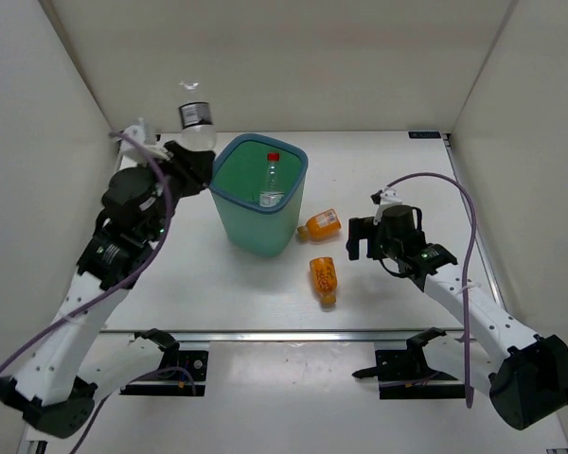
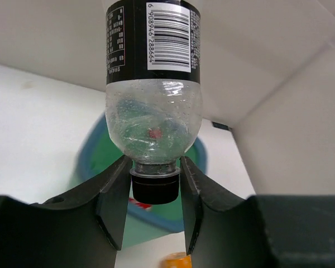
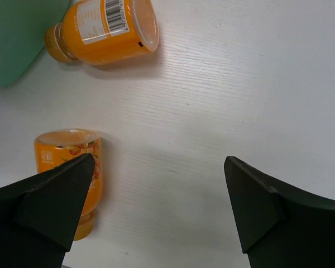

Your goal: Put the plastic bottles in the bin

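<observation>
My left gripper [image 1: 191, 159] is shut on the neck of a clear black-capped bottle with a dark label [image 1: 197, 117], held in the air just left of the teal bin's rim [image 1: 300, 161]. The left wrist view shows the fingers flanking the neck [image 2: 154, 167] just above the cap, the bottle's body [image 2: 153, 111] beyond, and the bin [image 2: 88, 162] behind it. A clear red-capped bottle [image 1: 271, 180] stands inside the bin. Two orange bottles lie on the table right of the bin [image 1: 320, 224] [image 1: 324, 279]. My right gripper [image 1: 363, 238] is open and empty beside them [image 3: 159, 167].
In the right wrist view one orange bottle [image 3: 100, 28] lies by the bin's wall [image 3: 17, 39], the other [image 3: 67, 162] next to my left finger. White walls enclose the table on three sides. A second clear bottle is in view.
</observation>
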Robot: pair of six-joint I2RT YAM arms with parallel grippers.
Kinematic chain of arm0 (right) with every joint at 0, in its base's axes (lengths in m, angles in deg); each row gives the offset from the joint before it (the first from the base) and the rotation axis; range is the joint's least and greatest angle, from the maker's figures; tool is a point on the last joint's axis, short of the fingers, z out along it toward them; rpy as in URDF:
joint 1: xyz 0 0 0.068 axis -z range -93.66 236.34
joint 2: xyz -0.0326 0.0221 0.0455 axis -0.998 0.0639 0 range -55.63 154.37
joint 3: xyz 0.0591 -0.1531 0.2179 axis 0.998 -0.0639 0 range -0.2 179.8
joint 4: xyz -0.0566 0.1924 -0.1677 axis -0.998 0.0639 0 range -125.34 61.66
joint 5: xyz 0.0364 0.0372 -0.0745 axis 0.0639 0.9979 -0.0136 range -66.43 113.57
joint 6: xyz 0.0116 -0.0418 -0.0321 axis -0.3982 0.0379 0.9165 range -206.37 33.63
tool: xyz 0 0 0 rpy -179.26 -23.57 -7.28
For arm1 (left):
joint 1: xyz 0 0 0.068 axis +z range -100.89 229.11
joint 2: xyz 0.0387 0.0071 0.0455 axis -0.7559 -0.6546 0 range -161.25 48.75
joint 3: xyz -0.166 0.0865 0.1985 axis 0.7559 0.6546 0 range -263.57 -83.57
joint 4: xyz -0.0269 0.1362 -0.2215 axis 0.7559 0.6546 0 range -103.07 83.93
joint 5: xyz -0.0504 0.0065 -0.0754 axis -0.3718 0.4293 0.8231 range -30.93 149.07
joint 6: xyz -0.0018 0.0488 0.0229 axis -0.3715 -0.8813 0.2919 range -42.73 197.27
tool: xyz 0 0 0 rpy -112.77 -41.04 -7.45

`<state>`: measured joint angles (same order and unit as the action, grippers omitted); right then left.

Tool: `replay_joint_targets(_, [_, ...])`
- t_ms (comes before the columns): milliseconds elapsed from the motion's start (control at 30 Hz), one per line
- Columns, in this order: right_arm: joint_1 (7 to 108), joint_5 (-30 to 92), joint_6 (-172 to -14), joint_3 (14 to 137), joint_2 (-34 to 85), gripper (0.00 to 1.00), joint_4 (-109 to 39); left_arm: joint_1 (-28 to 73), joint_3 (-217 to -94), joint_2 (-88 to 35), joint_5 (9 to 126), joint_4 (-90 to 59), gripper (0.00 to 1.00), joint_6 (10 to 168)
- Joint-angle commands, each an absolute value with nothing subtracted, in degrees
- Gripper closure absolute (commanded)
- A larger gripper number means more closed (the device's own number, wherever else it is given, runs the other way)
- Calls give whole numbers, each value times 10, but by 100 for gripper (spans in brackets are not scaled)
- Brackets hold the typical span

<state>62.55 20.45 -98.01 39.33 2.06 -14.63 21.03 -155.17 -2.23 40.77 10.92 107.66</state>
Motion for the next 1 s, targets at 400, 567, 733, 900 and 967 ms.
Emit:
replay_joint_targets(400, [585,215,-974,425,107,1,-218,145,-1552,-216,512,70,20,1057])
replay_joint_targets(567, [529,203,-962,479,190,1,-220,146,-1574,-184,487,95,2,1043])
replay_joint_targets(733, [476,182,-956,517,268,1,-204,181,-1543,-121,433,152,1,1052])
replay_joint_targets(900, [462,190,-1002,498,302,1,-178,298,-1431,-28,394,243,1,1108])
replay_joint_targets(967, [463,186,-1027,482,303,8,-171,341,-1392,-1,380,289,1,1126])
